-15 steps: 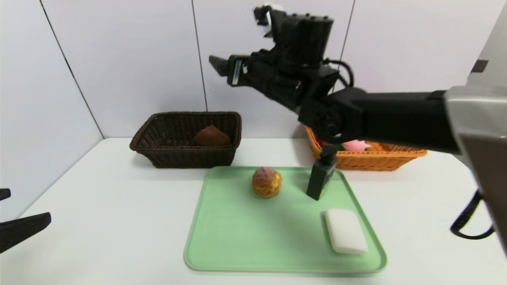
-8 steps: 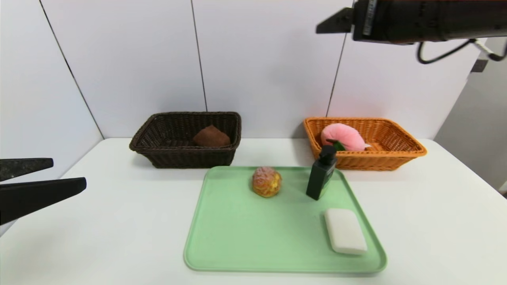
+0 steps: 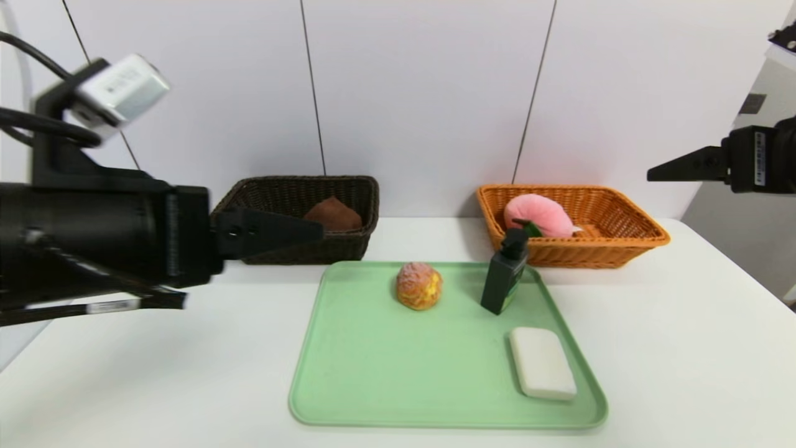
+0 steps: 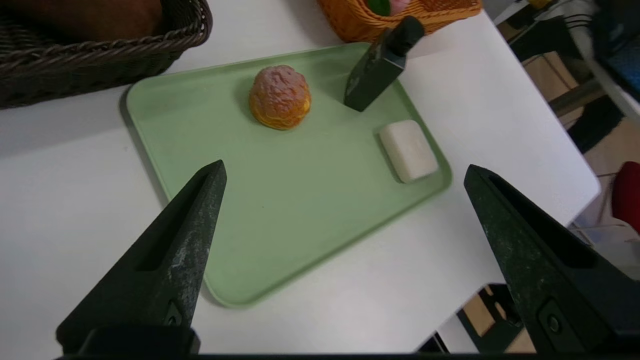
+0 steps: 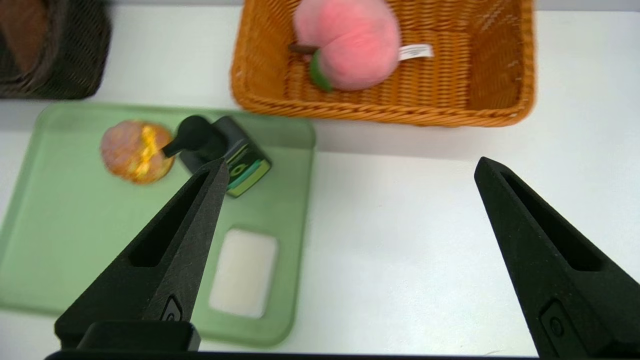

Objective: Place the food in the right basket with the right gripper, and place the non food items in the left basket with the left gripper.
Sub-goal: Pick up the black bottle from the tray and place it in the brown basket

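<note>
With both grippers' fingers apart and empty, I judge I'm between picks: my left gripper (image 4: 345, 170), left of the green plastic tray (image 3: 398, 373), should next take the black pump bottle (image 3: 504, 274) on its far right; the right (image 5: 352, 165) waits beyond its right side.

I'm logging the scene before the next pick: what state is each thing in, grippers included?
Left gripper: jaws open and empty, above the table.
Right gripper: jaws open and empty, above the table.
Pump bottle: upright on the tray.
Bun: on the tray, ungripped.
White block: lying flat on the tray.
Dark basket: holds a brown item.
Orange basket: holds a pink plush fruit.
</note>
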Action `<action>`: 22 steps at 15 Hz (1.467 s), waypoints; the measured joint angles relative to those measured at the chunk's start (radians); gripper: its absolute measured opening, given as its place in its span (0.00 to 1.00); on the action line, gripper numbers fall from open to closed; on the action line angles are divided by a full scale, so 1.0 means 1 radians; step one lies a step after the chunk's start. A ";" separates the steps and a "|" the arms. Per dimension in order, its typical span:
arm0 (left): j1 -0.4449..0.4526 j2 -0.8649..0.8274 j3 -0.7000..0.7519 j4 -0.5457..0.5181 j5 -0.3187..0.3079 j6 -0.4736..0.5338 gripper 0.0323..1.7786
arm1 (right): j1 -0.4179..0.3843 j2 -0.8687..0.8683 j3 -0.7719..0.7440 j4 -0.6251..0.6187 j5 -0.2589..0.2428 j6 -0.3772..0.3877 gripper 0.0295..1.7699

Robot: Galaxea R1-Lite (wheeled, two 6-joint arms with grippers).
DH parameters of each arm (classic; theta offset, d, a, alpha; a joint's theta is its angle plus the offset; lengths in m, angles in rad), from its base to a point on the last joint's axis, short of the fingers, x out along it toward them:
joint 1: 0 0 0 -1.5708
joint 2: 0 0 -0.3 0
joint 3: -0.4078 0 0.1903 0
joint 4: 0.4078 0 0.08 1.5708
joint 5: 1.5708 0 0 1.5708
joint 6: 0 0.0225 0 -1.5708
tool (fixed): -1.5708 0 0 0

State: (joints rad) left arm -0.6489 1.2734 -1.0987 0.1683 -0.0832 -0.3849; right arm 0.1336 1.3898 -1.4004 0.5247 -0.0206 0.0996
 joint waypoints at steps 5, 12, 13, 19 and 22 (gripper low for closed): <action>-0.138 0.253 0.189 -0.476 0.189 0.080 0.95 | -0.151 -0.126 0.263 -0.320 0.062 0.005 0.96; -0.251 0.539 0.222 -0.863 0.245 0.175 0.95 | -0.262 -0.153 0.307 -0.324 0.131 0.007 0.96; -0.264 0.587 0.207 -0.914 0.276 0.193 0.95 | -0.283 -0.153 0.309 -0.324 0.150 0.007 0.96; -0.291 0.796 0.072 -1.082 0.342 0.263 0.95 | -0.318 -0.085 0.316 -0.346 0.238 -0.035 0.96; -0.301 0.847 0.008 -1.078 0.342 0.266 0.95 | -0.236 -0.025 0.316 -0.375 0.240 -0.065 0.96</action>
State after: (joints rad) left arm -0.9504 2.1200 -1.0904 -0.9096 0.2591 -0.1191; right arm -0.1019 1.3647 -1.0843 0.1500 0.2191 0.0349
